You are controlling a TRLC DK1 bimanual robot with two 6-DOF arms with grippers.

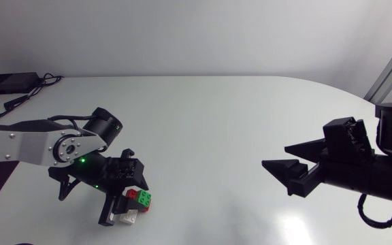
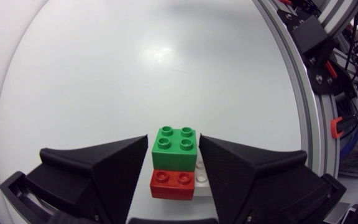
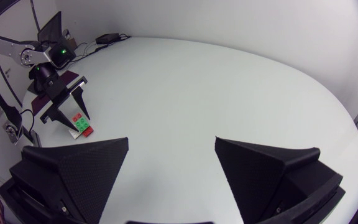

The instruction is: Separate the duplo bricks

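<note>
Clamping the left tool (image 2: 174,138) on the green brick (image 2: 174,148), fingers pressing both its sides, close to the tabletop (image 1: 216,122) front-left corner. Seeing the red brick (image 2: 171,185) and white brick (image 2: 201,174) stuck to it. Spotting the right tool (image 3: 171,144) hovering wide open and empty by the right edge. Probably needing a second grip on the lower bricks, then pulling straight apart, not twisting.
</note>
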